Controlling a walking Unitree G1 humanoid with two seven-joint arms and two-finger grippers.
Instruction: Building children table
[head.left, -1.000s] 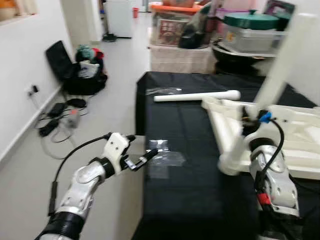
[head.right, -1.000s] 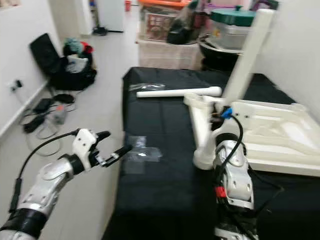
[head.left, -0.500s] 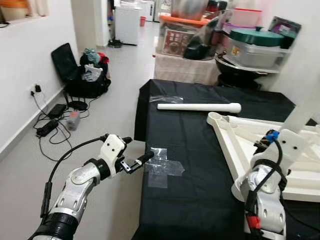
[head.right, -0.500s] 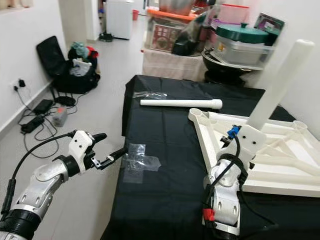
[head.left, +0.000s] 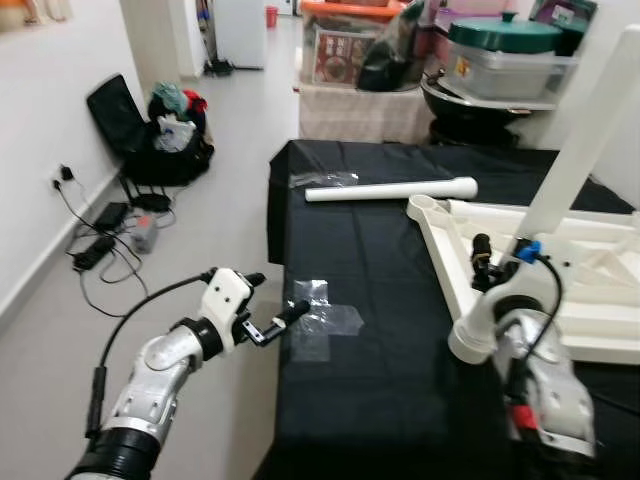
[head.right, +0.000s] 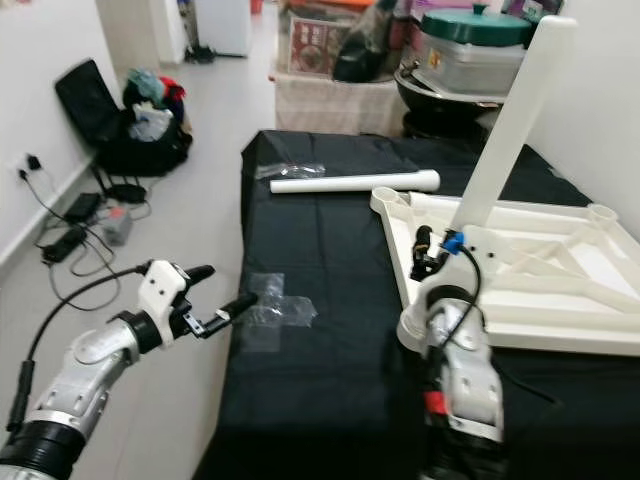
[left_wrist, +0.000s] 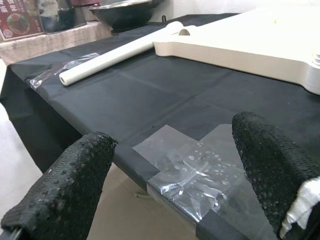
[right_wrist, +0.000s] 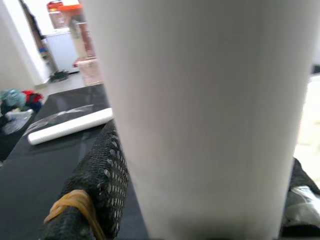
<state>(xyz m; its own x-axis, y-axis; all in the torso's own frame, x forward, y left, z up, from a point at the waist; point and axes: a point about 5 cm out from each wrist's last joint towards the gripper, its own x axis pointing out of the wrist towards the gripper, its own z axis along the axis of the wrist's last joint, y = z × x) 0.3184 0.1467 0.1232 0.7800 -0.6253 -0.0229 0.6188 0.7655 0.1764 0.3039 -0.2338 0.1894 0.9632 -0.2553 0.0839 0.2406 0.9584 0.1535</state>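
A white table top lies upside down on the black-covered table, at the right. A white leg stands upright, slightly tilted, on it, and my right gripper is shut on its lower part. In the right wrist view the leg sits between the black fingers. A second white leg lies flat on the cloth at the back. My left gripper is open at the table's left edge, just short of a patch of clear plastic film.
A crumpled clear bag lies by the lying leg's end. On the floor to the left are a black bag with clothes and cables with a power strip. Boxes and pots stand behind the table.
The camera has swung, so the whole picture shifts. The left gripper stays open at the table's edge and the right stays shut on the upright leg.
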